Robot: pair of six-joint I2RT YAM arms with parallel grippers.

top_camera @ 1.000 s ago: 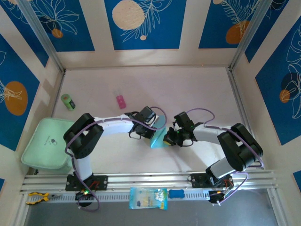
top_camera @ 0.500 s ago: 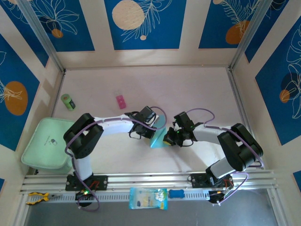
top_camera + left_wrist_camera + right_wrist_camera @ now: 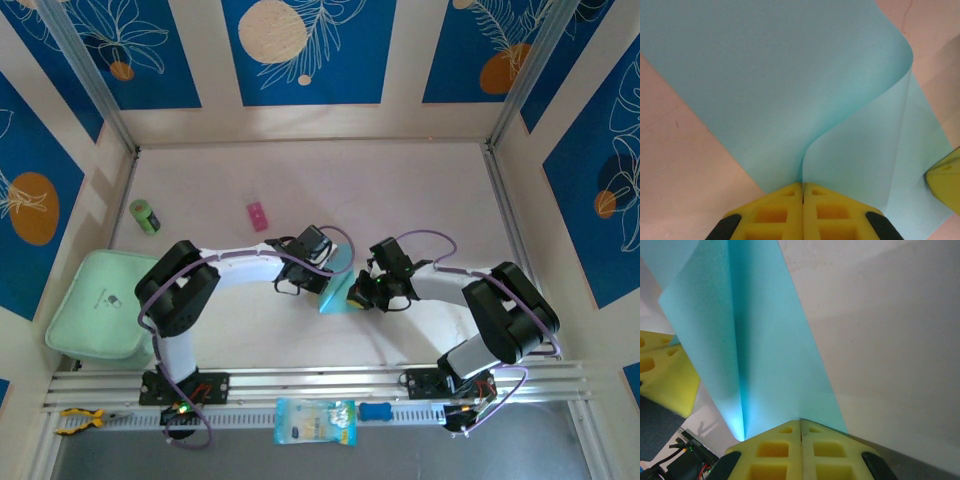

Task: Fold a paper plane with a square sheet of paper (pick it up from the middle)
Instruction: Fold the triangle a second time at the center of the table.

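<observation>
Near the middle of the surface (image 3: 420,200), between the two arms, the square sheet of paper (image 3: 337,291) is bent into a soft, standing curl and has no flat crease. The left fingers (image 3: 772,212) are pressed fully together on one edge, and the sheet runs straight into the seam between them. The right fingers (image 3: 775,450) are closed just as tightly on the opposite edge. Nothing visible has shifted over the last second: arms, sheet and curl sit exactly as they did. I judge this to be a pause in the middle of a fold, with the halves brought toward each other but not yet pressed down and no dart shape formed. By count there are one sheet, two arms, two pairs of fingers, one small pink block (image 3: 258,214), one green roll (image 3: 146,216), one pale green tray (image 3: 100,305) and one blue-and-yellow packet (image 3: 315,421).
</observation>
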